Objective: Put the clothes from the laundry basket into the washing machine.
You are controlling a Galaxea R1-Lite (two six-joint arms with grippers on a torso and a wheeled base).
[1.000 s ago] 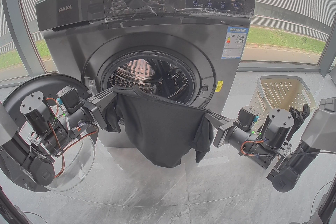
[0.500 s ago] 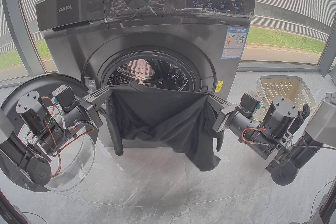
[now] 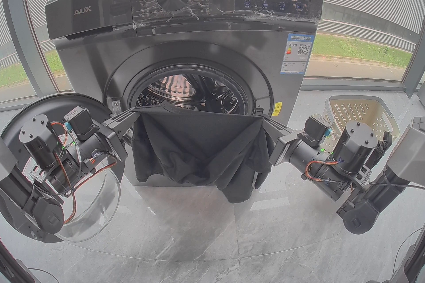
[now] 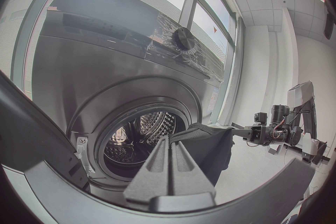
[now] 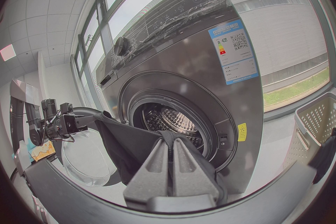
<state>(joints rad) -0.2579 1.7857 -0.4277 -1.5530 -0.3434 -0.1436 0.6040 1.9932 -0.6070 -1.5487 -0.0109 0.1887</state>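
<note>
1. Left pincer (image 3: 134, 113) is clamped shut on the left top corner of a black garment (image 3: 199, 147), just in front of the washer (image 3: 186, 45).
2. Right pincer (image 3: 264, 121) is clamped shut on the garment's right top corner, about level with the other.
3. Garment hangs stretched between the two, its top edge across the lower part of the round drum opening (image 3: 192, 91). The rest hangs loose in front of the washer, bunched lower on the right.
4. Washer door (image 3: 53, 105) stands swung open at the left, behind the left arm.
5. Basket (image 3: 358, 113) stands on the floor (image 3: 186, 235) right of the washer, with a dark cloth (image 3: 381, 144) draped over its near rim.
</note>
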